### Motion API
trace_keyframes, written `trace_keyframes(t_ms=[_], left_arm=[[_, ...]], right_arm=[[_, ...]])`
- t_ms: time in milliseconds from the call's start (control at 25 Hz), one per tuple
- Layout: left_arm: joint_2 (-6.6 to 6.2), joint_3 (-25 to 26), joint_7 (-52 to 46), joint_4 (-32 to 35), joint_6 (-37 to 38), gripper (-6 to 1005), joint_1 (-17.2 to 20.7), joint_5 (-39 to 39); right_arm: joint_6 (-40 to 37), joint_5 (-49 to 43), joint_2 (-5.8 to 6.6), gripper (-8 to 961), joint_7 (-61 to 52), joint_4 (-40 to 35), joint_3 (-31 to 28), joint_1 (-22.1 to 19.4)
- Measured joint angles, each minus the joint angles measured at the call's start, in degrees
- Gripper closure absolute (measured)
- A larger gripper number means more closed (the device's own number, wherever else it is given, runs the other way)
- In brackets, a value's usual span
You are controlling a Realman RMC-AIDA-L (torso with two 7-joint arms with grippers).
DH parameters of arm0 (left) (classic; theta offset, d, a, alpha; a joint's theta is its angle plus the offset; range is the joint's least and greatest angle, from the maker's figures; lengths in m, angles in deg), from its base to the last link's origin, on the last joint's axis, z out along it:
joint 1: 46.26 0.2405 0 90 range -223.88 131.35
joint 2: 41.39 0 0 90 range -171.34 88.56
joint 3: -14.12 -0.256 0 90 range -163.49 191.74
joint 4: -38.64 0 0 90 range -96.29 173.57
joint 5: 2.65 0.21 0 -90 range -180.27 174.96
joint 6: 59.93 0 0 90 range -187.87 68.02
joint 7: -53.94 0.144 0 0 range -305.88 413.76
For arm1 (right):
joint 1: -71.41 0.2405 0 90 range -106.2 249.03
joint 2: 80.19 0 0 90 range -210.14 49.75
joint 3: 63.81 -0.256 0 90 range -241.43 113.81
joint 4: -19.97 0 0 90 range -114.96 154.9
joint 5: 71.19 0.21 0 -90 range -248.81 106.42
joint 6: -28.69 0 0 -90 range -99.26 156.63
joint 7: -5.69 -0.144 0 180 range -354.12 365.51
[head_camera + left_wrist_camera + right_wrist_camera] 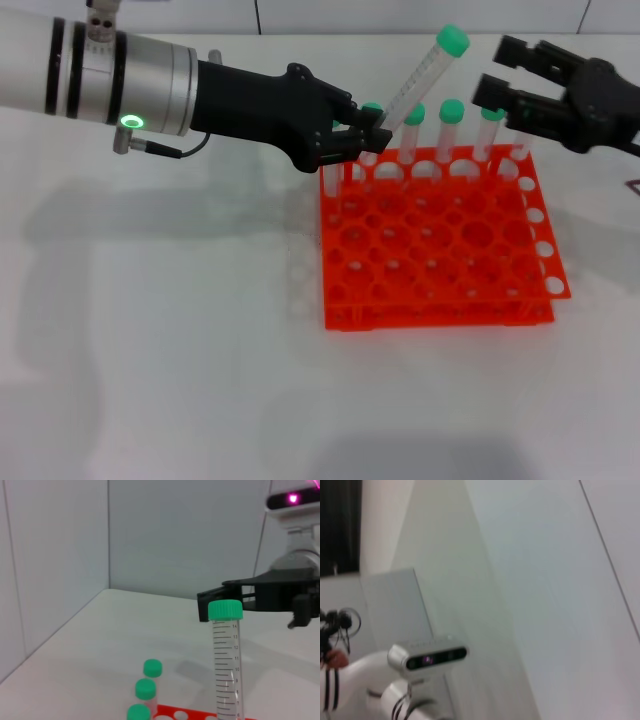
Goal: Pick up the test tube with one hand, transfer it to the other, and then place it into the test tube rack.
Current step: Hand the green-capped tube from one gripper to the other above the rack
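We see the left gripper pinching the tube above the rack near the counter's far edge; right gripper spread nearby. Handover and placing remain.

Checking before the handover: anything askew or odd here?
One test tube leans steeply over the test tube rack, gripped low by the left hand, while the racked tubes stand upright. The right hand waits open beside its cap. Nothing spilled.
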Motion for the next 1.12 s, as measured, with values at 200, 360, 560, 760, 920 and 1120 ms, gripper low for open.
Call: trace_keyframes(t_ms=[200,360,560,760,920,1120], left_arm=[[0.28,-0.3,-0.1,0.0,-1.2,810,0.0,0.0],[0.60,-0.3,0.0,0.0,-1.2,809,0.0,0.1],[0.81,-0.4,0.1,0.0,-1.3,809,0.0,0.3],[0.80,-0.3,0.1,0.1,-1.4,809,0.0,0.3],[0.78,-0.3,0.2,0.0,-1.5,809,0.0,0.3],[0.86,-0.3,0.1,0.1,-1.9,809,-0.2,0.4]], right_arm=[[1.7,6.2,-0.16,114,10.4,12.5,0.7,3.9],[3.0,9.8,-0.63,114,14.8,15.7,1.0,4.6],[2.9,12.9,-0.64,114,18.6,19.9,1.2,5.6],[2.2,13.0,-0.64,114,18.9,20.5,1.5,5.7],[1.2,12.7,-0.64,114,18.6,21.0,1.6,5.8],[0.9,12.7,-0.64,115,18.4,21.3,2.8,6.1]])
